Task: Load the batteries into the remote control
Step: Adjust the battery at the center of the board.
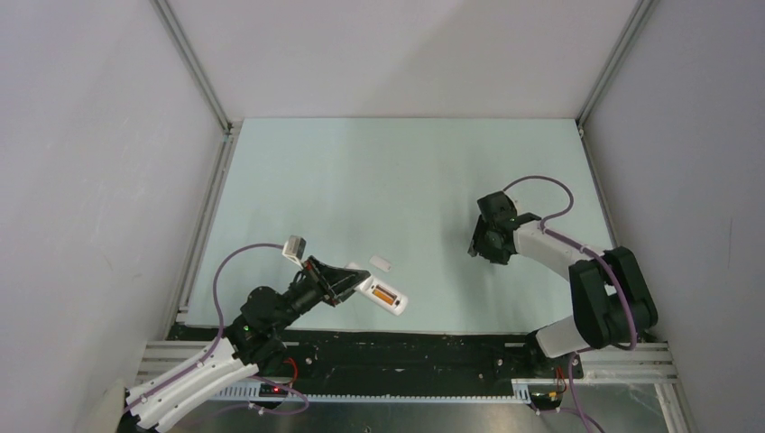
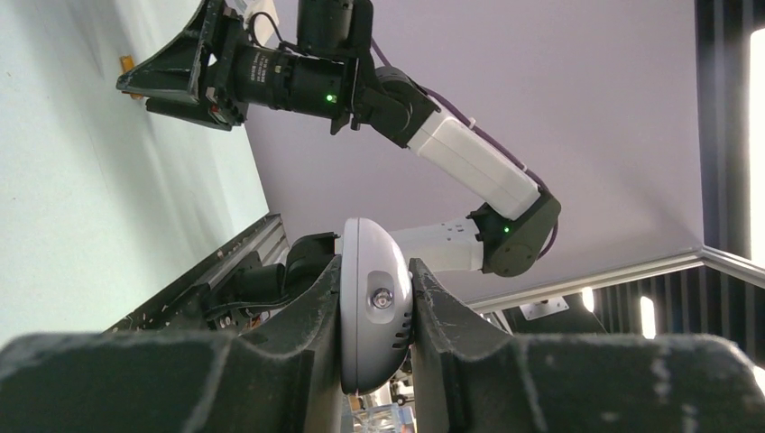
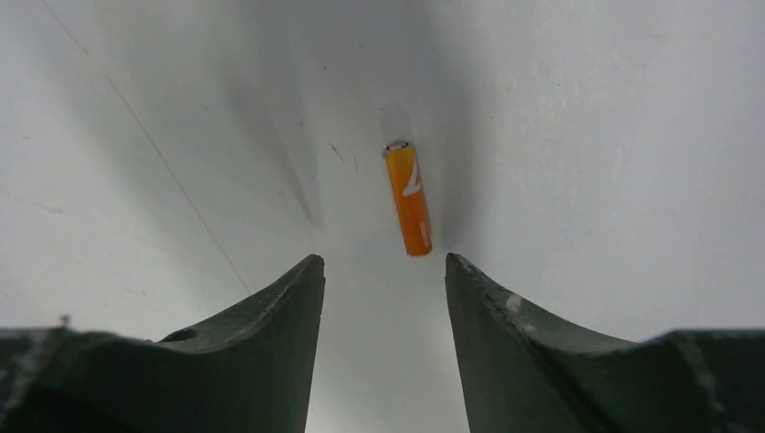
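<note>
Loading seemingly half done: left gripper (image 1: 354, 284) fingers clamped on remote control (image 2: 374, 307), first battery (image 1: 383, 295) in recess; second battery (image 3: 409, 198) well right of remote, before right gripper (image 3: 383, 266), fingers parted.

Pale green table (image 1: 406, 171), flat and matte, enclosed by grey walls (image 1: 90, 135), one orange battery (image 3: 409, 198) lying on its side toward the right, one small white piece (image 1: 380, 263) lying left of centre near the front edge, the two well apart
</note>
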{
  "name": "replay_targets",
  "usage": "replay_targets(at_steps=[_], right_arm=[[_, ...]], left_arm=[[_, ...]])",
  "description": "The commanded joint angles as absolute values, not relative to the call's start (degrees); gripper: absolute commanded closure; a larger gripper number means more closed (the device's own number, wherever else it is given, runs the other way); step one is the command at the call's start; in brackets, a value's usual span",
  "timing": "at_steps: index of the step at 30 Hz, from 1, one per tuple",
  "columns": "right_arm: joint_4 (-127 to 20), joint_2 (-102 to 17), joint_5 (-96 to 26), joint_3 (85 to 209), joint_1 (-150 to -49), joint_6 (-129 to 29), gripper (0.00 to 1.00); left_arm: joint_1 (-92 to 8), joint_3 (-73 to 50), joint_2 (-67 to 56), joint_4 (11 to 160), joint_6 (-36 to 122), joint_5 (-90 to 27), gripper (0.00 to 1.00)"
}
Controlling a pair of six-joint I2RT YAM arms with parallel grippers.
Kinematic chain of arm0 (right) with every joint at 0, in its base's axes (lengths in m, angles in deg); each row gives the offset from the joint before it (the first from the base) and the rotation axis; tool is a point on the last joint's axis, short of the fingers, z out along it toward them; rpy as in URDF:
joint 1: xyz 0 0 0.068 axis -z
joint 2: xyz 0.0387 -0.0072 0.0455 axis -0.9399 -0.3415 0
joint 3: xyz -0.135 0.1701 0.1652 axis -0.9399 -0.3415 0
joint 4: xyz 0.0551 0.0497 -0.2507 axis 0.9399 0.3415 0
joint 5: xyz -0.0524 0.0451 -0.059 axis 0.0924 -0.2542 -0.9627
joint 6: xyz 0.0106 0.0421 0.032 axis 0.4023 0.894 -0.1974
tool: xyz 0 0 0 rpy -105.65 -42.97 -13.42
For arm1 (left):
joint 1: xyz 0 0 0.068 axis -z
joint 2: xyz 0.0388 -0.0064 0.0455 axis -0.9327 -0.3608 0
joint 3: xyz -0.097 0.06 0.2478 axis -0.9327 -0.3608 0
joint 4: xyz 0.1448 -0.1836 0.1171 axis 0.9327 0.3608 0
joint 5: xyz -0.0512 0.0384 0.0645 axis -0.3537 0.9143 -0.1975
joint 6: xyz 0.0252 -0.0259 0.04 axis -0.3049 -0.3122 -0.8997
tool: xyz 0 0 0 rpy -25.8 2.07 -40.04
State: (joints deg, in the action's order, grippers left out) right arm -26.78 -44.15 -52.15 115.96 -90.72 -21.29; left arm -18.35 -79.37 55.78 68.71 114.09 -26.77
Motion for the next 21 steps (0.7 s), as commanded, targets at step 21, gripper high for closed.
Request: replay_targets(at_steps=[21], right_arm=[[-30.1, -51.4, -55.2, 116.4, -91.2, -23.9, 0.83]], left_arm=[[-18.3, -74.5, 54.0, 66.2, 112.0, -29.3, 1.00]])
